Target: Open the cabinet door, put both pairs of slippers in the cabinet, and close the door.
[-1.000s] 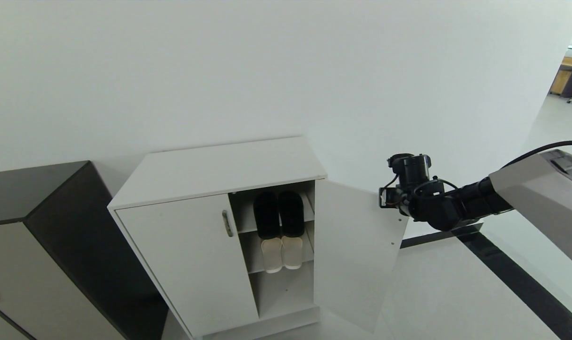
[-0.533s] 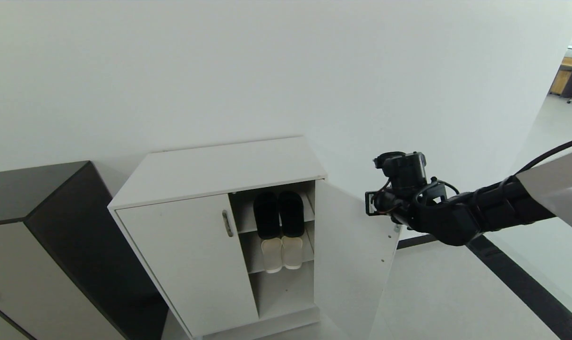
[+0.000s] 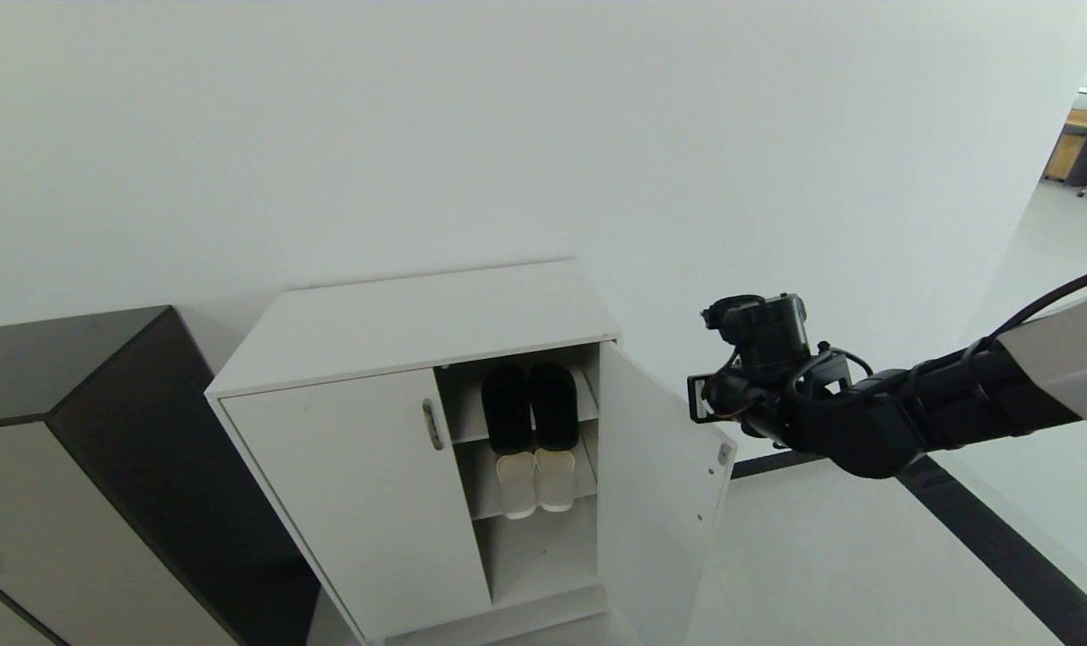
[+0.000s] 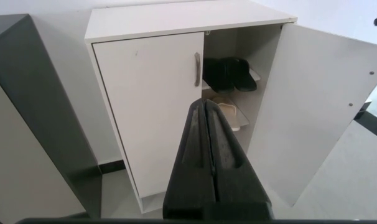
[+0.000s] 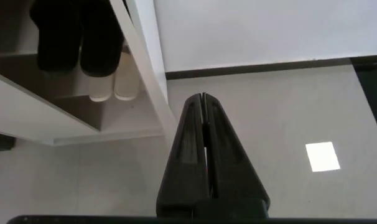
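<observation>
Slippers sit inside the cabinet [image 3: 418, 314]: the black pair [image 3: 530, 404] on the top shelf, the white pair [image 3: 534, 480] on the shelf below. Its right door [image 3: 656, 484] stands partly open; the left door [image 3: 355, 502] is closed. The right gripper [image 5: 204, 99] hangs just right of the open door's upper edge, fingers pressed together on nothing; contact with the door cannot be told. The left gripper [image 4: 205, 104] is on the near side of the cabinet front, fingers likewise pressed together.

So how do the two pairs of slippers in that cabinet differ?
The black pair is dark, the white pair pale. The black pair sits on the top shelf, the white pair one shelf below. Both lie side by side in the cabinet's open half.
</observation>
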{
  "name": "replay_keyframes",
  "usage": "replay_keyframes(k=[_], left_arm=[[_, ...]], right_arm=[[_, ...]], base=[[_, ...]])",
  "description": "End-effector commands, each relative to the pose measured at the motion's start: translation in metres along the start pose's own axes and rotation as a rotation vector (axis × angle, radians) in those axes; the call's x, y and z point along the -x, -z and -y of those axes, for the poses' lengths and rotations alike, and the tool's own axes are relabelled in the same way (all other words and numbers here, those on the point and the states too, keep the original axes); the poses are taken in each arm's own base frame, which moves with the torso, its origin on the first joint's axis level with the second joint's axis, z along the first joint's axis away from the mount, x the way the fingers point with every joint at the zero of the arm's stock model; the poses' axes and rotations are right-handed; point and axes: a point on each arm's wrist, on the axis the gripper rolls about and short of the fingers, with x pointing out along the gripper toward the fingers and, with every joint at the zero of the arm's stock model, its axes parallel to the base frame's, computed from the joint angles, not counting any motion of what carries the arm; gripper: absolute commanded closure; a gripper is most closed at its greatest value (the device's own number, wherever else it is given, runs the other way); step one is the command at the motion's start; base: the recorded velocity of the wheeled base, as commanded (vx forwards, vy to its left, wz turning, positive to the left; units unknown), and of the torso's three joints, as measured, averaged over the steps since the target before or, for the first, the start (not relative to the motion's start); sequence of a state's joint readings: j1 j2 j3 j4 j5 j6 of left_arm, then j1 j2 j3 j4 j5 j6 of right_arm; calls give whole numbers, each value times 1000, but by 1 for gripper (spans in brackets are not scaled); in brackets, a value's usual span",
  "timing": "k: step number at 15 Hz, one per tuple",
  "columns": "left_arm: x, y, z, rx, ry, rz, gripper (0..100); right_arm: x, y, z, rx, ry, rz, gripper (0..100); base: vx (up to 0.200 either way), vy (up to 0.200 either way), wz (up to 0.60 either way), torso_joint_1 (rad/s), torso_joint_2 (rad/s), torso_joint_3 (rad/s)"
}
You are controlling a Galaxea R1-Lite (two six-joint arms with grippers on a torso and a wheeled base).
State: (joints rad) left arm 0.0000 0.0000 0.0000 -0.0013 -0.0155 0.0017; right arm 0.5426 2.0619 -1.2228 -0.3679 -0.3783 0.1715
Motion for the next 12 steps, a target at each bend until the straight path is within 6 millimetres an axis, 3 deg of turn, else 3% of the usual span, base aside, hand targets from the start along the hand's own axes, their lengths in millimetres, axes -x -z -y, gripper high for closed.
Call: replay_keyframes(k=[1,6,12], left_arm=[[0,0,0,0,0,-1,100],[0,0,0,0,0,-1,100],[0,0,0,0,0,-1,100]], right_arm=[[-17,17,-3,21,11,-47,100],[-12,25,-17,44,-21,-74,100],[22,33,-52,68,-136,-60,100]], base=[[0,0,0,0,0,0],[0,0,0,0,0,0],[0,0,0,0,0,0]])
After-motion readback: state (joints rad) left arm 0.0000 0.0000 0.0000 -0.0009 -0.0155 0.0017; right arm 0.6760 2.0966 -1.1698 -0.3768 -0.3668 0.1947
